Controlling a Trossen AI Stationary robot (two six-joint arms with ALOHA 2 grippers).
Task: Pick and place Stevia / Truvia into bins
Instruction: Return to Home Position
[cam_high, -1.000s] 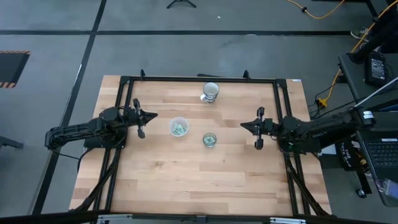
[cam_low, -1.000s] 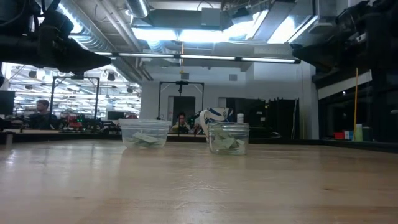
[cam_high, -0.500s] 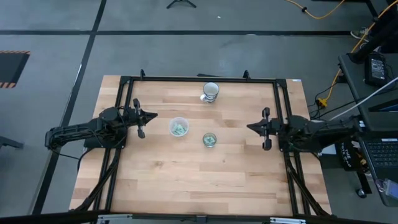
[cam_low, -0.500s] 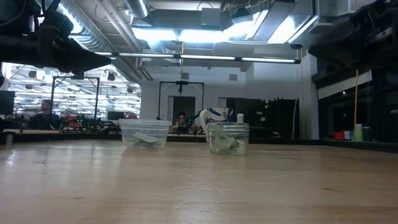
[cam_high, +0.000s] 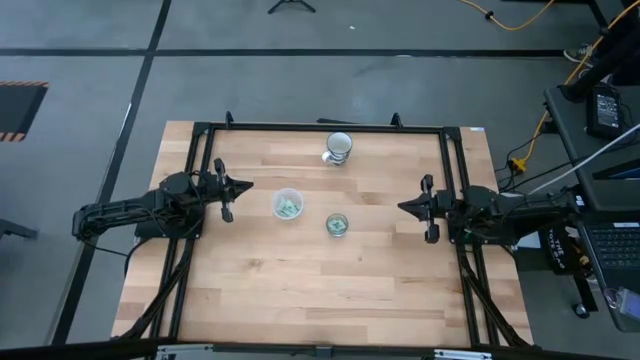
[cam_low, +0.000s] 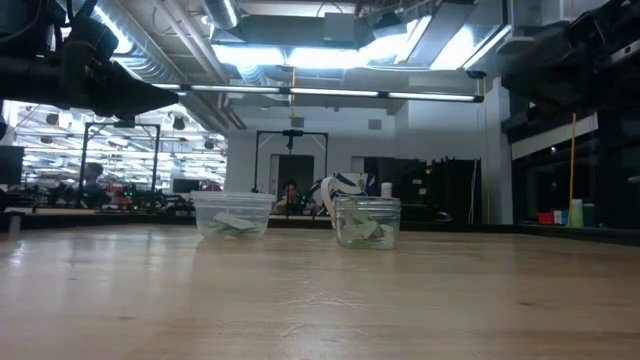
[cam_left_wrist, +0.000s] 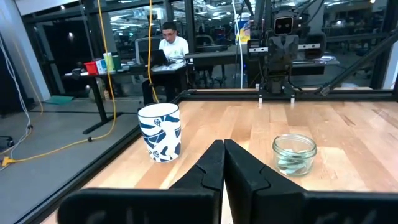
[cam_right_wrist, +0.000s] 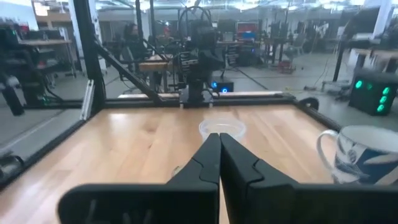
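Stevia packets (cam_high: 288, 209) in bins (cam_high: 277, 198); right gripper (cam_high: 403, 207) withdrew, left gripper (cam_high: 248, 185) unmoved, all fingers (cam_left_wrist: 213, 169) closed.

The light wooden plank table (cam_high: 330, 290) stands on a grey concrete floor (cam_high: 300, 80) crossed by dark seam lines. An orange-and-black hazard-striped patch (cam_high: 20, 108) marks the floor at far left. Long ceiling strip lights (cam_low: 330, 95) illuminate the hall. A seated person (cam_left_wrist: 169, 48) occupies a desk beyond the table.

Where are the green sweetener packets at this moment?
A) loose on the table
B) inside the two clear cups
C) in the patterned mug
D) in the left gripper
B: the green packets show inside the wider whitish cup and the narrower glass cup.
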